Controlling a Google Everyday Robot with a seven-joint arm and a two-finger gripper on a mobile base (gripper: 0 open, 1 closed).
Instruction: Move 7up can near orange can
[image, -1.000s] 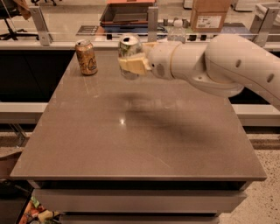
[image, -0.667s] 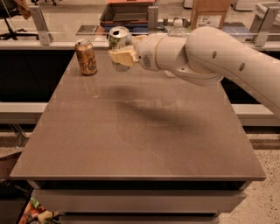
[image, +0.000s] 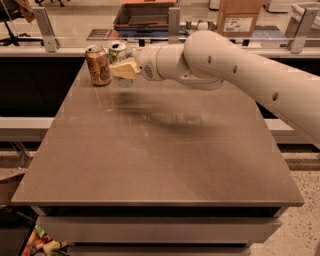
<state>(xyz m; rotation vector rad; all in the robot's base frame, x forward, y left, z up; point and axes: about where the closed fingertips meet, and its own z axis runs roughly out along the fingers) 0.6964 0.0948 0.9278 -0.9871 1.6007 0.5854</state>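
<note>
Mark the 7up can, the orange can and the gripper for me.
7up can (image: 119, 49), camera view, on its silver top.
orange can (image: 98, 66), camera view, middle of its body.
gripper (image: 120, 69), camera view, between its jaws, shut on the 7up can, over the table (image: 160, 165) back left.

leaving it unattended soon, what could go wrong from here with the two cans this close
1. The tool holds the 7up can almost against the orange can; any further leftward travel could knock the orange can over.
2. The orange can stands near the far left corner of the table, so a shove might send it off the edge.
</note>
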